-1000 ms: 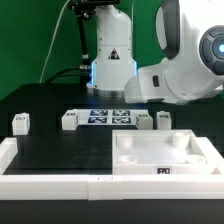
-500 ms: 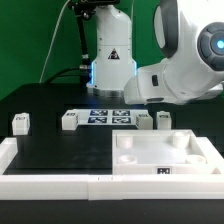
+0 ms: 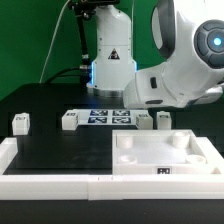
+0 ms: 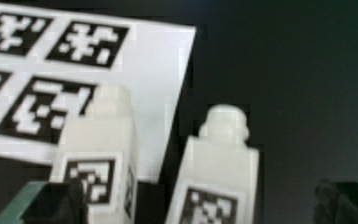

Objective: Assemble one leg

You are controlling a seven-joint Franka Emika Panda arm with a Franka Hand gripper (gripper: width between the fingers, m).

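Two legs, small white blocks with black-and-white tags, stand side by side just past the tray, one [image 3: 145,120] beside the other [image 3: 163,119]. In the wrist view they are close below me, one [image 4: 101,140] next to the marker board [image 4: 60,65], the other [image 4: 220,165] on the black table. My gripper [image 4: 202,205] is open above them, its dark fingertips [image 4: 55,203] apart on either side. In the exterior view the arm [image 3: 170,85] hides the gripper. Two more legs stand towards the exterior view's left, one [image 3: 68,120] nearer and one [image 3: 19,122] farther out.
The large white tray-like part [image 3: 160,170] with corner holes lies at the front on the exterior view's right. A white rail [image 3: 50,178] runs along the table's front and left edges. The marker board [image 3: 103,117] lies between the legs.
The arm has shifted slightly over the two legs on the exterior view's right. No leg has moved.
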